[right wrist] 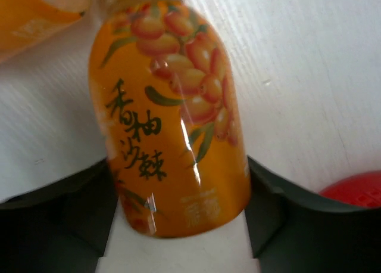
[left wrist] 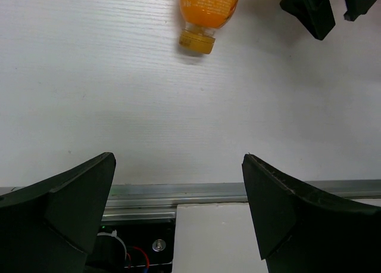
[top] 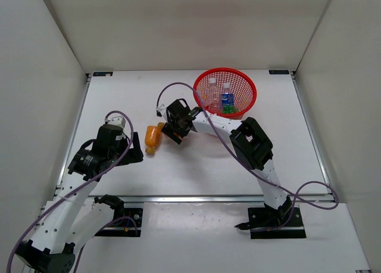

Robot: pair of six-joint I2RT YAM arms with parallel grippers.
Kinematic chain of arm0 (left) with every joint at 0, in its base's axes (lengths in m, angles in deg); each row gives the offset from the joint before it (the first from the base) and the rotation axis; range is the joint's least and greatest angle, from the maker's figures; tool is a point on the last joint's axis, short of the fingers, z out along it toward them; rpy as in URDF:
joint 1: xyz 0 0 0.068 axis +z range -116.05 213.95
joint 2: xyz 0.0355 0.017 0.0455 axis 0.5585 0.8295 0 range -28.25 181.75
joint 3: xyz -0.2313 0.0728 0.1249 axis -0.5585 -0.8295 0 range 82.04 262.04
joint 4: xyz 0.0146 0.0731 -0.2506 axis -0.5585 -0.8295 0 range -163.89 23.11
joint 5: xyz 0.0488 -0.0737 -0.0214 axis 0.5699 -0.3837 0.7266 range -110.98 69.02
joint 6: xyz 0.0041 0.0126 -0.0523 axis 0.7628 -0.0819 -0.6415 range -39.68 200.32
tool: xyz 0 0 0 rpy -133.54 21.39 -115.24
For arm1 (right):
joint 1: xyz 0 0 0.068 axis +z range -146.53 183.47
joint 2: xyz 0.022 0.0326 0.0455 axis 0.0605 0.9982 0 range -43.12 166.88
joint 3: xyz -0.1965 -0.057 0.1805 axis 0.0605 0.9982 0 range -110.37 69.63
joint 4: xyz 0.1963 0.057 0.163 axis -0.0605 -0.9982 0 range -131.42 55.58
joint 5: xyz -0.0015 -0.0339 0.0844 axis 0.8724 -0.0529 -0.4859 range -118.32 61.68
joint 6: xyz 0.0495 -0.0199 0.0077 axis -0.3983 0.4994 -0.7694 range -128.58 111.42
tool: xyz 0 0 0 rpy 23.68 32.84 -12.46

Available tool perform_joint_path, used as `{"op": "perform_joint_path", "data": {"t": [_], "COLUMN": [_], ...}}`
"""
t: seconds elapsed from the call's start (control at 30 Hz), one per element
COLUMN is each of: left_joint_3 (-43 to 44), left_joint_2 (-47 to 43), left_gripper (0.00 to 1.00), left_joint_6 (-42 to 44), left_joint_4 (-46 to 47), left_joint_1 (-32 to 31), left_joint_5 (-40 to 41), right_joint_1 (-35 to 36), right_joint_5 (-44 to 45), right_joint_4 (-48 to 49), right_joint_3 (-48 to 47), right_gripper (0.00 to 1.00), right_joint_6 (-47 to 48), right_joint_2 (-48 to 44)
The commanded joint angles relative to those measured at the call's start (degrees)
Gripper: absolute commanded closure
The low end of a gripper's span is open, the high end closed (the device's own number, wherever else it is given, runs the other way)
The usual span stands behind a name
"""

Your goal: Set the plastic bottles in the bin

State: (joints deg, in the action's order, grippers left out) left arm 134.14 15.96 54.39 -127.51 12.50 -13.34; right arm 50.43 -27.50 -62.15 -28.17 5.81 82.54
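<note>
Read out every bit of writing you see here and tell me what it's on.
"香柚沙棘": dark brush characters down the orange plastic bottle with fruit pictures.
Pale small print lower on that bottle: too blurred to read.
Blue label on the clear plastic bottle in the round red mesh bin: too small to read.
Second orange plastic bottle: label unreadable.

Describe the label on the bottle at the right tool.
Orange bottle: berries, green leaves, dark characters; best in right wrist.

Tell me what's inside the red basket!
Inside the red bin I can see a blue-labelled clear bottle, another clear bottle and something green. The right arm covers the bin's near edge, so anything there is hidden.
</note>
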Motion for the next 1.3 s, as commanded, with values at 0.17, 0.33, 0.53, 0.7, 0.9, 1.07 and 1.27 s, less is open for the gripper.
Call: {"op": "perform_joint_path", "data": {"t": [0.17, 0.33, 0.53, 0.7, 0.9, 1.07, 1.27], "left_joint_3": [0.5, 0.8, 0.4, -0.6, -1.2, -1.2, -2.7], "left_joint_2": [0.5, 0.9, 1.0, 1.7, 2.6, 5.7, 10.0], "left_gripper": [0.02, 0.01, 0.01, 0.01, 0.02, 0.02, 0.01], "left_joint_6": [0.3, 0.7, 0.9, 1.1, 0.2, -0.4, -1.0], "left_joint_4": [3.0, 2.9, 2.8, 3.7, 4.9, 8.8, 12.9], "left_joint_1": [0.8, 1.1, 1.1, 1.4, 1.7, 2.6, 4.0], "left_joint_5": [-1.7, -1.3, -1.2, -1.7, -1.8, -2.8, -2.7], "right_joint_1": [1.8, 2.4, 2.4, 1.4, -6.4, -17.3, -20.8], "right_joint_5": [1.0, 1.5, 0.9, -0.4, 5.2, 0.8, 2.6], "right_joint_4": [-0.3, 2.4, 0.5, 1.3, -0.6, -2.9, -4.3], "right_joint_3": [0.7, 5.3, 5.2, 3.0, 4.3, 5.9, 6.4], "right_gripper": [0.62, 0.85, 0.84, 0.82, 0.81, 0.67, 0.0], "right_joint_6": [-0.4, -0.3, -5.1, -8.9, -12.3, -14.2, -12.6], "right_joint_2": [-3.0, -10.8, -20.2, -28.3, -36.5, -38.3, -40.3]}}
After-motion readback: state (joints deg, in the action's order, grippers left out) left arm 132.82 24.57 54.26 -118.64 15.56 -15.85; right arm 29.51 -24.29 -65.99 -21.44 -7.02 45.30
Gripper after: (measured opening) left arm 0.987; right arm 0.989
